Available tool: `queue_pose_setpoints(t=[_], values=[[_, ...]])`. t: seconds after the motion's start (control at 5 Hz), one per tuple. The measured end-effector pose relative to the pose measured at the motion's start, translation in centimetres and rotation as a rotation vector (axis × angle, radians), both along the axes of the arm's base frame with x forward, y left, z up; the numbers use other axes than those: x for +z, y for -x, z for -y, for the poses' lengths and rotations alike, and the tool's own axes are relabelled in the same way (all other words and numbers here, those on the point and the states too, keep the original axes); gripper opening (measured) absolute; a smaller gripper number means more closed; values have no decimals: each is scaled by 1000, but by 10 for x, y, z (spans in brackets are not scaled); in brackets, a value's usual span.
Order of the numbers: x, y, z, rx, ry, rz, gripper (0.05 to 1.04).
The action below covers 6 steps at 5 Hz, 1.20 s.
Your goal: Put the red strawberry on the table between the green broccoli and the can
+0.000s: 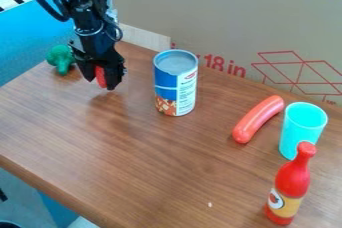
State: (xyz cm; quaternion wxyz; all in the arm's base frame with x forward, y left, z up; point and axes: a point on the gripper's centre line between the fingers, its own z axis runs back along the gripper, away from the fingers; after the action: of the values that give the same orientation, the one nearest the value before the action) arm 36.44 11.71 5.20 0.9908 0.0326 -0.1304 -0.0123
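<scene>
Arm (pixel 87 14) reaching down from the top edge
Gripper (pixel 100 82) upright, clamped on a red thing (pixel 101 76) beside the broccoli (pixel 61 58).

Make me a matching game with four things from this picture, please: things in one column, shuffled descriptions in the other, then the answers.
Things:
1. Tall can
2. Red object
3. Cup
4. Toy sausage

Descriptions:
A. between the fingers of the black gripper
B. turquoise and upright
C. lying on the table
D. mostly blue and white

Answers: 1-D, 2-A, 3-B, 4-C
</scene>
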Motion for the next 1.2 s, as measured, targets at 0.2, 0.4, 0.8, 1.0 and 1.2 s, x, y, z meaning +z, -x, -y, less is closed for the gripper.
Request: queue_pose_setpoints(t=[0.2, 0.4, 0.8, 1.0, 1.2], values=[[-13, -10, 2, -33, 47, -38, 786], [-16, -13, 0, -36, 40, -32, 785], [-21, -10, -5, -1, 31, -54, 1007], [-15, 4, -5, 9, 41, -53, 1003], [19, 13, -6, 4, 22, 2, 1001]])
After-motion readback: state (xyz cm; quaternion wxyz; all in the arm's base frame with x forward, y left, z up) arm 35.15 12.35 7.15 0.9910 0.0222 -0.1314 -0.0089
